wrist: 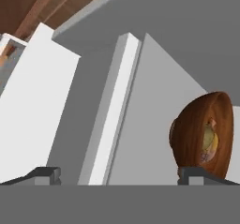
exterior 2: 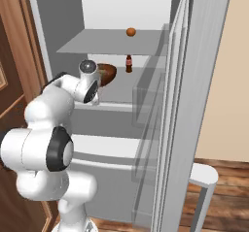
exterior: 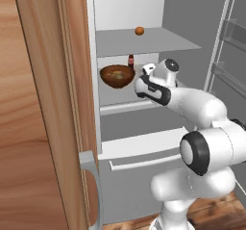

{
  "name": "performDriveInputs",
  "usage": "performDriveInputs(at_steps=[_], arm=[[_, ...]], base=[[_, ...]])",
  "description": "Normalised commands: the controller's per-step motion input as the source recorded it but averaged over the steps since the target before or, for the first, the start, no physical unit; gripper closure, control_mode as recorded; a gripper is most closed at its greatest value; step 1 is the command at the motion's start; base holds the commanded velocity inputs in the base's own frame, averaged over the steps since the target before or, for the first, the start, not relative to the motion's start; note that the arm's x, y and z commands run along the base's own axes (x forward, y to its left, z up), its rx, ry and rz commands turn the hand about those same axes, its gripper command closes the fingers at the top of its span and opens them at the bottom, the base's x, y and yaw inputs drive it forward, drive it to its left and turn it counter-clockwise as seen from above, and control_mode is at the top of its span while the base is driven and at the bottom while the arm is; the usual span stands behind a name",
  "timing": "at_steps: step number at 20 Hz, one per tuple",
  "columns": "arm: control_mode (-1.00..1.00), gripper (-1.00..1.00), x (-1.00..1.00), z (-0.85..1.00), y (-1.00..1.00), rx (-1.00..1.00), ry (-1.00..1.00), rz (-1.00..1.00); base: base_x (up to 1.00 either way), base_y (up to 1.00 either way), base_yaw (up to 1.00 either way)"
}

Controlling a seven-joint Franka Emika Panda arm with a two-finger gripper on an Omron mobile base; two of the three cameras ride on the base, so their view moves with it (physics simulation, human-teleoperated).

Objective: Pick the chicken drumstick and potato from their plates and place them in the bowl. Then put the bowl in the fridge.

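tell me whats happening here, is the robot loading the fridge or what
Pretty much. The white arm reaches into the open fridge, and the wooden bowl with food in it sits on the middle shelf, beside a small dark bottle. An orange lies on the shelf above. The gripper is open and holds nothing; in the hand view the bowl is close by one fingertip, but nothing is gripped. The fridge door stands open.

No legible text, labels, brands, numbers or signs anywhere; the bottle (exterior: 130, 60) label is too small to read.
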Motion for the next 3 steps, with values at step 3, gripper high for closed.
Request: performDriveInputs(at_steps=[3], arm=[[-1.00,-1.00,-0.82,0.00,0.00,0.04,0.00,-0.14]], base=[[0.00,0.00,0.00]])
